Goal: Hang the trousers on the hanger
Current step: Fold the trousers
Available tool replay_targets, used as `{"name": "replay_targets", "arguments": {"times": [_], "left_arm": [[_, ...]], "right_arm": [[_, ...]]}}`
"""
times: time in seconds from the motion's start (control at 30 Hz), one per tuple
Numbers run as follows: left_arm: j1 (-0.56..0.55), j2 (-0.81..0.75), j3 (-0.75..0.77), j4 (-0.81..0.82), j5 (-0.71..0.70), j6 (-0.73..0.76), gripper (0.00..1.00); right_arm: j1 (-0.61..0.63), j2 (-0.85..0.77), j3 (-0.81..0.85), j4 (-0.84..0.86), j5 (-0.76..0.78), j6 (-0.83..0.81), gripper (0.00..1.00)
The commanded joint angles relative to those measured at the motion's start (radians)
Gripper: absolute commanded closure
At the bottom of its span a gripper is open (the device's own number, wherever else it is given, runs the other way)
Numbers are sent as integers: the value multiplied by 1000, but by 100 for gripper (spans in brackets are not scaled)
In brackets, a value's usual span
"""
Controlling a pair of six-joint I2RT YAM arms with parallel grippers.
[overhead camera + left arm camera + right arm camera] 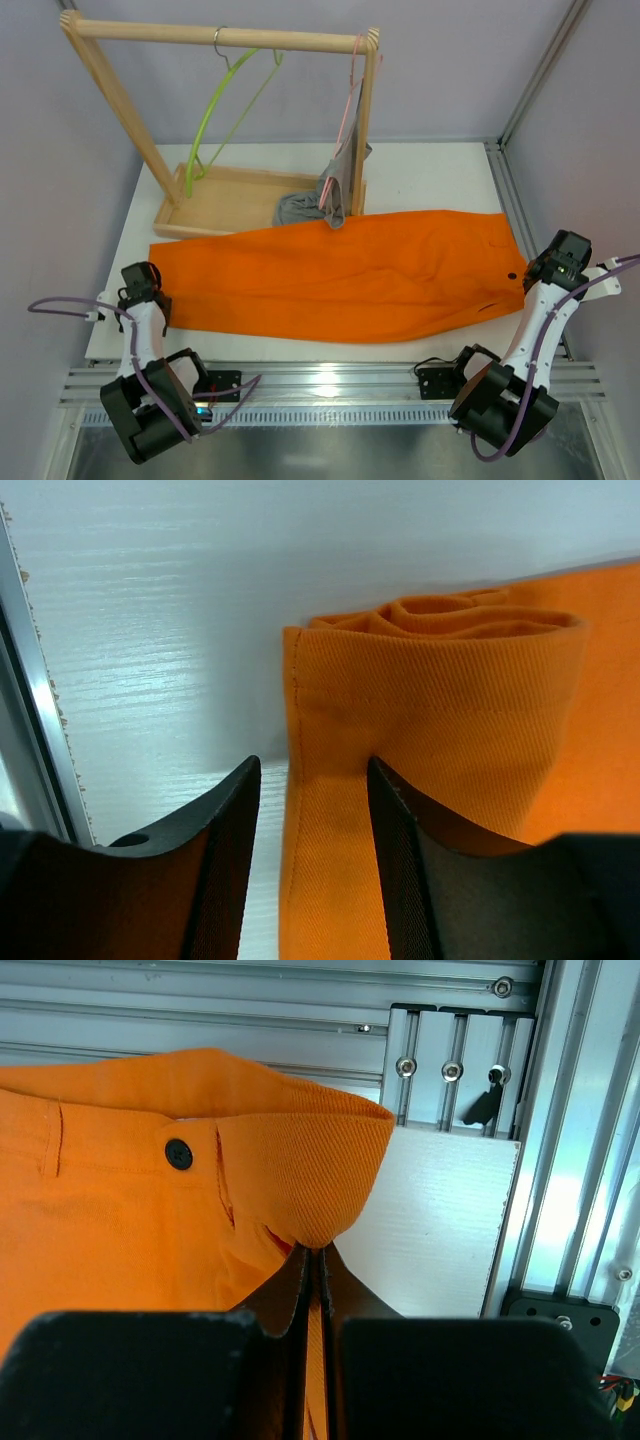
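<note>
Down at the left gripper (pixel 312 770), the jaws are standing partway open, one finger on either side of the trousers (pixel 450 710) right at the side edge of the leg hem. Cloth runs up between them, but neither pad looks to be squeezing it and there's white table (pixel 430 175) showing in the gap, so I'd say it has hold of nothing.

Over on the other side the right gripper (pixel 313 1255) is the opposite. Its jaws are closed tight together with a corner of the waistband pinched between the tips, and the cloth humps up in a little fold just past them. A black button (pixel 179 1153) sits a bit left of that fold in the wrist view.

From above, the trousers lie flat across the table, hems at the left arm and waist at the right arm, near the table's right edge. Their far side runs along the front of the wooden tray (pixel 220 205) at the foot of the rack (pixel 150 32). Up on the rack's top bar, towards the left, the hanger (pixel 207 110) hangs bare by its metal hook, tilted, with its low end down by the tray's left wall. At the right end of the bar is a pink hanger (pixel 352 85) carrying the grey garment (pixel 335 185). That garment's bottom piles onto the tray and touches the trousers' far edge.
</note>
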Motion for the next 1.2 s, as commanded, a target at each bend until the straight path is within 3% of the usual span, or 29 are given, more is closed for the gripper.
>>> {"name": "replay_targets", "arguments": {"times": [0.0, 0.1, 0.23, 0.27, 0.37, 0.77, 1.0, 1.17], "left_arm": [[3, 56, 15, 19, -7, -6, 52], [5, 109, 22, 4, -16, -9, 56], [5, 146, 22, 11, -8, -15, 71], [3, 148, 22, 18, -8, -14, 82], [5, 128, 22, 10, -14, -7, 100], [5, -153, 215, -264, -153, -49, 100], [5, -176, 315, -369, -194, -55, 100], [5, -173, 286, -328, -150, -1, 99]], "right_arm": [[-4, -30, 38, 17, 39, 4, 96], [-2, -33, 32, 19, 42, 4, 96], [-4, -33, 27, 17, 37, 5, 96], [-4, -33, 27, 20, 37, 4, 96], [-4, -33, 29, 20, 40, 4, 96], [-4, -67, 79, -15, 31, 13, 96], [-4, -73, 134, -55, 59, 8, 96], [-2, -82, 147, -69, 44, 11, 96]]}}
